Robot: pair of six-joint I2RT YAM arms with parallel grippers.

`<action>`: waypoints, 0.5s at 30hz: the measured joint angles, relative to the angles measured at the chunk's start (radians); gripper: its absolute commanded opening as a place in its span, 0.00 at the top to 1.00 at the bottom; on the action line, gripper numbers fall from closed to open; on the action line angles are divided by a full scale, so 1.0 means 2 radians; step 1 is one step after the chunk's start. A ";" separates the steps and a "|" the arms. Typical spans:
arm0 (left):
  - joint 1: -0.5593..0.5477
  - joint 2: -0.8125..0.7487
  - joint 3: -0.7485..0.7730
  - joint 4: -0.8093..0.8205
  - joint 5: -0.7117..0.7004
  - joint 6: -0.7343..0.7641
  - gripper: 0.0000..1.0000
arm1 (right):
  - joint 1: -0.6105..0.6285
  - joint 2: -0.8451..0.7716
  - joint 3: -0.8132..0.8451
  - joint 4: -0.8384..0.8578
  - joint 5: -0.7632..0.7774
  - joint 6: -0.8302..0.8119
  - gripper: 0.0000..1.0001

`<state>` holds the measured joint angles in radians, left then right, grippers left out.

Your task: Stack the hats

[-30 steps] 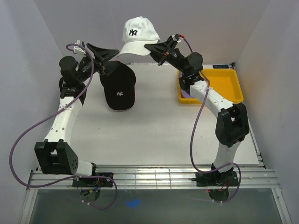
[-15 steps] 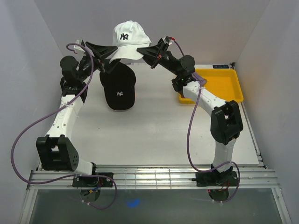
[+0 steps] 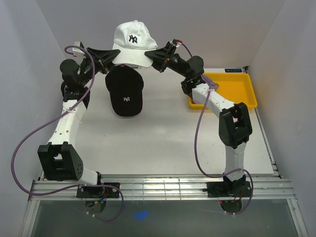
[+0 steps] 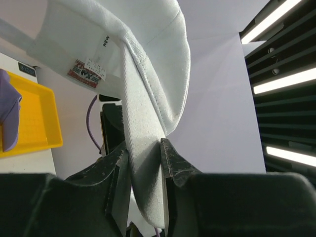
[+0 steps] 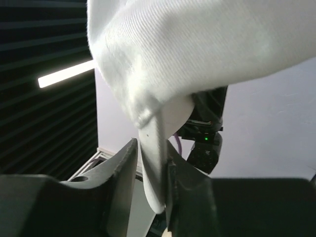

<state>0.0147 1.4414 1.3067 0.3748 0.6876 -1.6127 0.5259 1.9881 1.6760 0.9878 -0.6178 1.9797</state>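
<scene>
Left wrist view: yellow tray (image 4: 37, 121) holds the purple hat (image 4: 9, 116) — left pincer (image 4: 144, 148) and right pincer (image 5: 152, 153) each clamp the white hat (image 3: 131, 43).

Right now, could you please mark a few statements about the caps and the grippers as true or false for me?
1. The white fabric baseball cap with a dark logo is gripped by both the left gripper and the right gripper. True.
2. The black fabric cap with a white logo lies in the yellow plastic tray. False: it lies on the table, left of the tray.
3. The white cap rests on the table. False: it is held in the air.
4. The tray holds purple fabric. True.
5. The left gripper is open. False: it is shut on the white cap's edge.
</scene>
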 measured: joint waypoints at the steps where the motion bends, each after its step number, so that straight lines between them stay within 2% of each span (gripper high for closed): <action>1: 0.002 0.001 0.000 0.000 0.002 0.002 0.98 | 0.000 0.008 0.009 -0.010 -0.003 -0.004 0.58; 4: 0.004 0.006 0.000 -0.003 0.007 0.014 1.00 | -0.001 0.034 0.050 -0.052 -0.015 -0.018 0.47; 10: 0.011 0.022 0.018 -0.028 0.007 0.051 1.00 | -0.001 0.085 0.155 -0.155 -0.045 -0.056 0.44; 15: 0.015 0.027 0.022 -0.040 0.004 0.071 1.00 | -0.002 0.089 0.169 -0.210 -0.061 -0.086 0.44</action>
<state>0.0444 1.4952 1.3502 0.2943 0.6949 -1.4704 0.5228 2.1666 2.0144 0.5678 -0.7399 1.8080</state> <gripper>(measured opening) 0.324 0.557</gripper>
